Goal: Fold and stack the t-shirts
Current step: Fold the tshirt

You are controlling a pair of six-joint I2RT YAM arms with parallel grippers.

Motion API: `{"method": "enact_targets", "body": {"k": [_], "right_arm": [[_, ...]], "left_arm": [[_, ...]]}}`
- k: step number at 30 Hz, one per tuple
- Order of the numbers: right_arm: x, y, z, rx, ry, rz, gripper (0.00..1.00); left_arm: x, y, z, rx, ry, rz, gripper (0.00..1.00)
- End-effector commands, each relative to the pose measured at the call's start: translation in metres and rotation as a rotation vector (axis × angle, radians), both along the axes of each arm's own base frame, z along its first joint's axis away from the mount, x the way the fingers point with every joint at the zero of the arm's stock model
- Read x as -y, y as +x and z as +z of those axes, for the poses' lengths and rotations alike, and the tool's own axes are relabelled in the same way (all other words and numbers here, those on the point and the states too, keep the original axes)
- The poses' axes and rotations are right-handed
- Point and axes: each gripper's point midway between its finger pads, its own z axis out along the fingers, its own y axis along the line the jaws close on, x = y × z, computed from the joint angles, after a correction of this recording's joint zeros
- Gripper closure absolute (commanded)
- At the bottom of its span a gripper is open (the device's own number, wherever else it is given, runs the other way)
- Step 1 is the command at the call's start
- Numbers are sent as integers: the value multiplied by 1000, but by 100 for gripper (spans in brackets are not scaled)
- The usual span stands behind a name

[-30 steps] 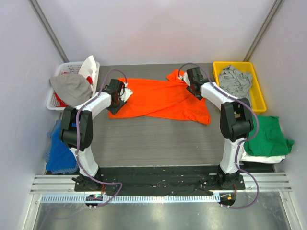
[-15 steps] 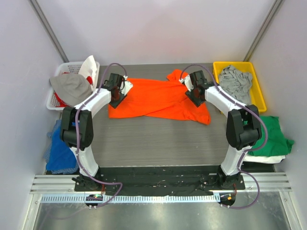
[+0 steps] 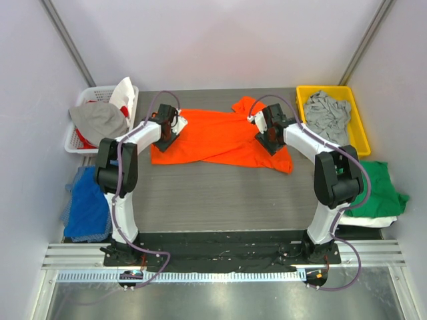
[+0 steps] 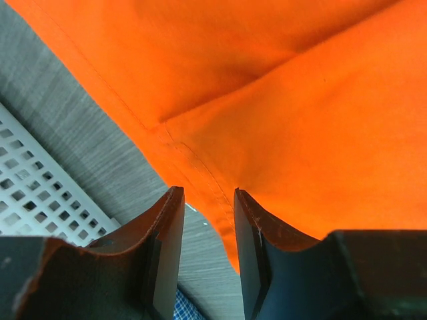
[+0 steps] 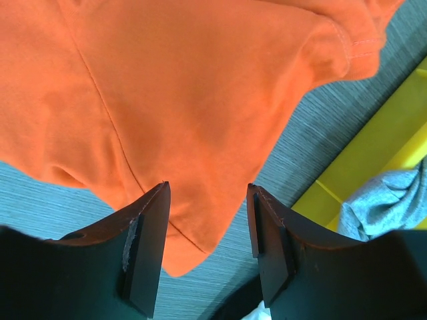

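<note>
1. The orange t-shirt [image 3: 223,140] lies loosely spread on the far half of the counter [image 3: 213,193]. Its long axis runs from 9 to 3 o'clock in the top view.
2. At its 3 o'clock end a sleeve tip pokes out toward 12 o'clock. The 9 o'clock end finishes in a straight stitched hem, so the shirt's bottom points to 9.
3. The left jaws are at the shirt's 9 o'clock end, over the hem corner. They stand narrowly apart with nothing held; orange cloth and bare counter show in the gap.
4. The right jaws are near the 3 o'clock end, just below the sleeve. They stand wider apart with nothing between them, and a point of orange cloth lies beneath the gap.
5. Whether either pair touches the cloth cannot be told.
6. A yellow bin [image 3: 302,100] at 2 o'clock holds a crumpled light grey shirt [image 3: 327,112].
7. Off the counter at 3 o'clock, a green shirt [image 3: 373,187] rests on a white shirt [image 3: 363,222].
8. A white basket [image 3: 75,141] at 10 o'clock carries a grey cloth [image 3: 100,123], and a blue cloth [image 3: 87,207] lies at 8 o'clock.
</note>
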Motion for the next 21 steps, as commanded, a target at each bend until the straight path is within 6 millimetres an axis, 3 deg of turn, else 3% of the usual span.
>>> {"method": "enact_targets", "body": {"k": [1, 13, 21], "right_arm": [[-8, 3, -9, 10, 27, 3, 44], [-5, -4, -60, -57, -2, 39, 44], [12, -37, -71, -105, -59, 48, 44]], "left_arm": [[0, 22, 10, 64, -3, 26, 60], [-10, 20, -9, 24, 66, 24, 61], [-22, 20, -15, 33, 136, 13, 62]]}}
